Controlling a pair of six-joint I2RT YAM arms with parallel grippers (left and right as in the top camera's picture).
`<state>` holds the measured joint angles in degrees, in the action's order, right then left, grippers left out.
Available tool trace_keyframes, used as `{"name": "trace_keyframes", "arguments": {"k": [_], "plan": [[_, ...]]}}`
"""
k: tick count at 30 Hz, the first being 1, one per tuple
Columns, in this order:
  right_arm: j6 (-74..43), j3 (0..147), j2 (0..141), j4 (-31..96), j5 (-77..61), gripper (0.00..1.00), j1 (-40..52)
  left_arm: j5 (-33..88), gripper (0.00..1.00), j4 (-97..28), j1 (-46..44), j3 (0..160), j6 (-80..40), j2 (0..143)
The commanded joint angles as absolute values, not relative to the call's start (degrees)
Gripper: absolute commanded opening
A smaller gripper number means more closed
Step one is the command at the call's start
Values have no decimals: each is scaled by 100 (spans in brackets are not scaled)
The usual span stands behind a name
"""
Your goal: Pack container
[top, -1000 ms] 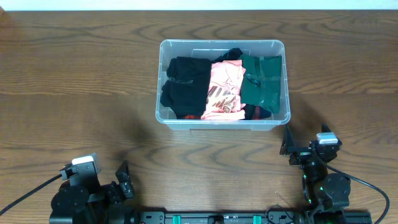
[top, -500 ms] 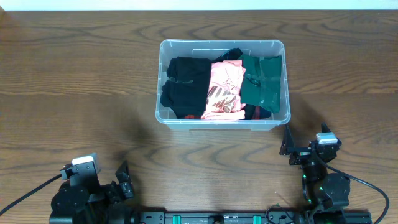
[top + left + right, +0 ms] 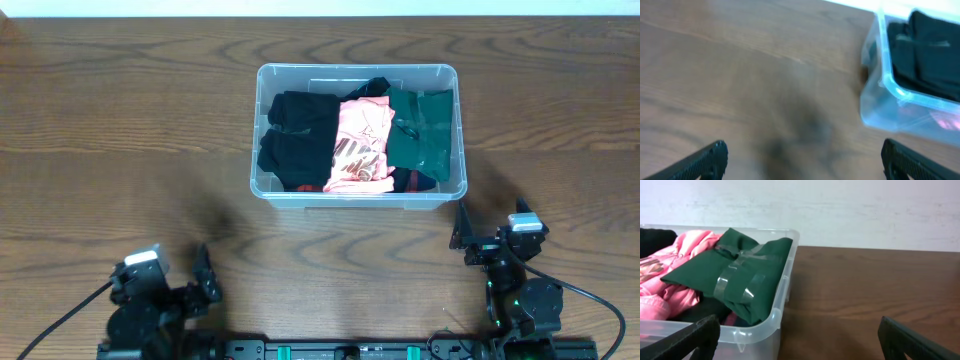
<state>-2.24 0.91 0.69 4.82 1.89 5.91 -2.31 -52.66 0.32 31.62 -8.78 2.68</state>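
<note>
The clear plastic container point(image 3: 451, 76) stands at the table's middle, holding folded clothes: a black garment point(image 3: 296, 135), a pink one point(image 3: 360, 145) and a dark green one point(image 3: 420, 130). My left gripper point(image 3: 200, 280) is open and empty near the front left edge, well away from the container. Its view shows the container's corner point(image 3: 890, 90) ahead to the right, blurred. My right gripper point(image 3: 480, 240) is open and empty just in front of the container's front right corner point(image 3: 785, 305). The green garment point(image 3: 735, 277) with clear tape and the pink one point(image 3: 670, 280) show in the right wrist view.
The wooden table point(image 3: 120, 130) spreads around the container on all sides. A white wall point(image 3: 840, 210) runs behind the table's far edge. Black cables trail from both wrists at the front edge.
My left arm has shifted a little to the right and forward along the front edge. The right arm and the container have not moved.
</note>
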Motion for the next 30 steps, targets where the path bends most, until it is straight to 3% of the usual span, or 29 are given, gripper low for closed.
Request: {"name": "trace_keyframes", "arguments": {"k": [1, 12, 30], "plan": [[-121, 58, 32, 467, 167, 99, 635, -329, 98, -4630, 106, 2458, -812, 8], [-121, 58, 32, 467, 169, 99, 635, -410, 98, -1496, 106, 491, -794, 10], [-121, 58, 32, 467, 167, 99, 635, -672, 98, -336, 106, 23, -755, 10]]}}
